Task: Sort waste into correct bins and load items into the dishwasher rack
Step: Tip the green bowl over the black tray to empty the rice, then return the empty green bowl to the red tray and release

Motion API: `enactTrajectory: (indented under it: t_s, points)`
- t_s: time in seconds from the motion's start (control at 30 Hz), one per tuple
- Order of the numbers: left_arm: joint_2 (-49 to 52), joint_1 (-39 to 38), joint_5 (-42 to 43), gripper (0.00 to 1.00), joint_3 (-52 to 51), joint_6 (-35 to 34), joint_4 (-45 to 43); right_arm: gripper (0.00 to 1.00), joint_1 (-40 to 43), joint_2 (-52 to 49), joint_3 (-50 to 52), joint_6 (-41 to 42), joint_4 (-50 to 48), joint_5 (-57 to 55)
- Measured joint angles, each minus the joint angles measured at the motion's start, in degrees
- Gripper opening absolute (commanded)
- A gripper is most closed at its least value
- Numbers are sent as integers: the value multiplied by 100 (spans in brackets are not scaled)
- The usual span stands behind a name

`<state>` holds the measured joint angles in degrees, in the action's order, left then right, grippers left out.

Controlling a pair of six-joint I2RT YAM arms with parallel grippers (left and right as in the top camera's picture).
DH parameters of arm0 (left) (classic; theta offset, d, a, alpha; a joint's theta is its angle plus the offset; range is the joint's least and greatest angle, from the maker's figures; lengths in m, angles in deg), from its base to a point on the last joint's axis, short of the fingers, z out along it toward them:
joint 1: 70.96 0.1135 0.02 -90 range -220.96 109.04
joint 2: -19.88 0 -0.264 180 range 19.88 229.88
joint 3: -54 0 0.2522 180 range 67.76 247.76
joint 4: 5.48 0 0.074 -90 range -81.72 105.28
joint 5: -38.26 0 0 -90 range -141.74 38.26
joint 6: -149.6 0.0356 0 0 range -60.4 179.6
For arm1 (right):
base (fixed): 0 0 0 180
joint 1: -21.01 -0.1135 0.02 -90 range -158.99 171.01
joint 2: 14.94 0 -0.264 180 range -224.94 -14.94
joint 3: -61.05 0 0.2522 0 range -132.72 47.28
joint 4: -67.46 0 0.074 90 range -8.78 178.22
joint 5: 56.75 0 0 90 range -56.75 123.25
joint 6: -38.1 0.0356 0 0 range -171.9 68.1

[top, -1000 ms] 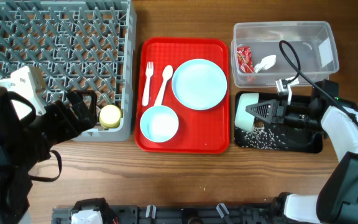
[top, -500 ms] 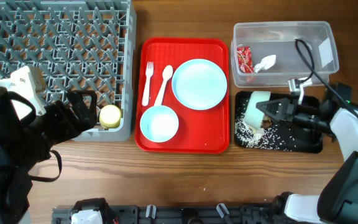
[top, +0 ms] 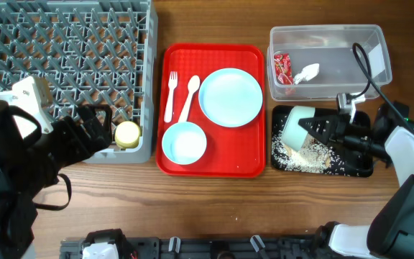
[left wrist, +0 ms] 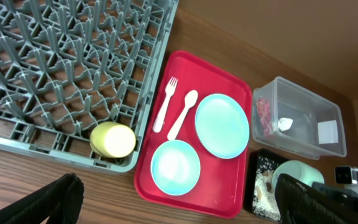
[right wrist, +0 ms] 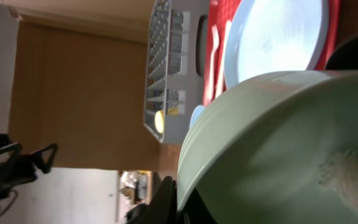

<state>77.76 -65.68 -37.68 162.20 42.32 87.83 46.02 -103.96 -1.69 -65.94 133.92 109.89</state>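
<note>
My right gripper [top: 312, 130] is shut on the rim of a pale blue bowl [top: 295, 125], which is tipped on its side over the black tray [top: 359, 165]. Whitish food scraps [top: 302, 152] lie piled in that tray, and some still cling inside the bowl [right wrist: 278, 143]. The clear tub [top: 369, 43] holds the red wrapper [top: 283, 68] and the white napkin [top: 307, 72]. On the red tray [top: 214, 162] lie the plate [top: 231, 97], a second bowl [top: 184, 142], the fork [top: 169, 96] and the spoon [top: 189, 97]. The yellow cup [top: 127, 134] sits in the dishwasher rack [top: 63, 50]. My left gripper [top: 100, 124] hangs open and empty beside the cup.
The rack fills the back left and the red tray [left wrist: 222, 202] sits mid-table. The tub and black tray stand close together at the right. Bare wooden table [top: 214, 208] runs along the front edge.
My right gripper has drawn the bowl to the right and tipped it further. More scraps have spilled onto the black tray. The left arm has not moved.
</note>
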Motion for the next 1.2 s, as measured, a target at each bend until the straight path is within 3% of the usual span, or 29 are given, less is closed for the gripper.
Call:
enactTrajectory:
  t_s: [0.17, 0.23, 0.37, 0.43, 0.57, 0.67, 0.87, 1.03, 1.17, 1.2]
  points:
    - [0, 0, 2, 100, 0, 0, -2, 4, 4, 24, 9, -107, 348, 282]
    - [0, 0, 0, 100, 0, 0, 0, 4, 2, 55, 9, 149, -142, 166]
    - [0, 0, 0, 100, 0, 0, -2, 4, -33, 155, 11, -70, 17, 428]
    - [0, 0, 0, 100, 0, 0, -2, 5, -61, 264, 7, 271, -343, 214]
    - [0, 0, 0, 100, 0, 0, 0, 4, -127, 400, 15, 229, 173, 402]
    - [0, 0, 2, 100, 0, 0, -2, 4, -199, 553, 9, 632, -146, -129]
    - [0, 0, 0, 100, 0, 0, -2, 4, -415, 883, 0, 695, 514, -566]
    - [0, 0, 0, 100, 0, 0, -2, 5, -1189, 1847, -295, 872, 507, -1635]
    - [0, 0, 2, 100, 0, 0, -2, 4, -2559, 2614, -424, 1397, 317, -2924]
    - [0, 0, 2, 100, 0, 2, -2, 4, -3381, 2774, -433, 1766, 208, -3679]
